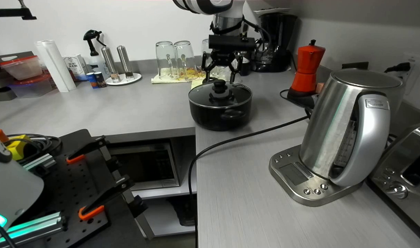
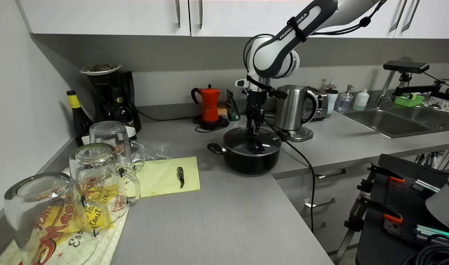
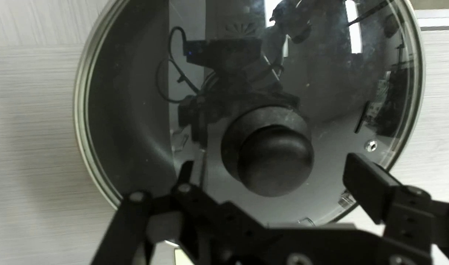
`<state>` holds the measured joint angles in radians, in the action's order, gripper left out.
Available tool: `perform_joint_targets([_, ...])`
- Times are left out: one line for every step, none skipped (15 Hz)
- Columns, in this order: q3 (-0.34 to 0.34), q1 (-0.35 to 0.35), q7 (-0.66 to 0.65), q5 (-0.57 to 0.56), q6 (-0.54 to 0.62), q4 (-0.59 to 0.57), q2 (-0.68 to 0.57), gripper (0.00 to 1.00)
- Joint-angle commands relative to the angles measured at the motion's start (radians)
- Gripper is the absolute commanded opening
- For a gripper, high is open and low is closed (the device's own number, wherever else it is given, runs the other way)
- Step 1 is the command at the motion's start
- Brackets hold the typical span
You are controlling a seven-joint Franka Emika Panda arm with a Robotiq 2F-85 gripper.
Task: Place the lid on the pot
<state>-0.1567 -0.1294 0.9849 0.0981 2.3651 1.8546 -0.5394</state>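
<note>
Okay, lid [image 1: 219,99] is on the pot [image 1: 213,119], knob [image 3: 276,160] up, lying level in both exterior views, metal rim following the pot's edge as far as it shows; looks seated. Pot stands on the tabletop [image 1: 237,193], near the inner corner where it turns.

Why like that: knob central and upward gives the claw [image 1: 219,80] something to pinch, and the rim probably stops the disc sliding off. Pot is well apart from the mugs [image 2: 99,162] and apart from the kettle [image 1: 327,131], likely so the claw can work from above without bumping either. Mugs look upside down, presumably to drain. Cord [image 1: 244,136] runs just beside the pot and over the tabletop's edge; seems incidental, maybe a snag risk if the pot got shoved.

Arm [image 2: 283,48] reaches in from above, forearm slanting down, wrist bent so the last section drops near vertical, claw aimed at the lid's centre. Fingers [image 3: 368,187] spread, one either side of the knob, with a gap on both sides in the wrist view, so nothing gripped. Whether the tips touch the glass: can't tell.

Call: placing looks done, lid where the task wants it. Left over is probably a straight lift away, fingers wide. Drifting sideways first could knock the knob and shift the lid.
</note>
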Motion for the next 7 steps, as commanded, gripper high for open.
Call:
perform_joint_targets([0.014, 0.014, -0.017, -0.017, -0.022, -0.006, 0.013, 1.00])
perform_joint_targets([0.013, 0.013, -0.015, -0.016, -0.022, -0.005, 0.014, 1.00])
perform_joint_targets([0.013, 0.012, -0.014, -0.015, -0.022, -0.006, 0.014, 1.00])
perform_joint_targets([0.016, 0.015, -0.012, -0.023, -0.016, -0.003, 0.015, 1.00])
perform_joint_targets([0.022, 0.020, -0.009, -0.040, 0.002, 0.005, 0.019, 1.00])
perform_joint_targets([0.006, 0.005, 0.001, -0.008, 0.000, -0.003, 0.002, 1.00])
perform_joint_targets([0.008, 0.006, 0.001, -0.016, 0.001, -0.003, 0.003, 1.00])
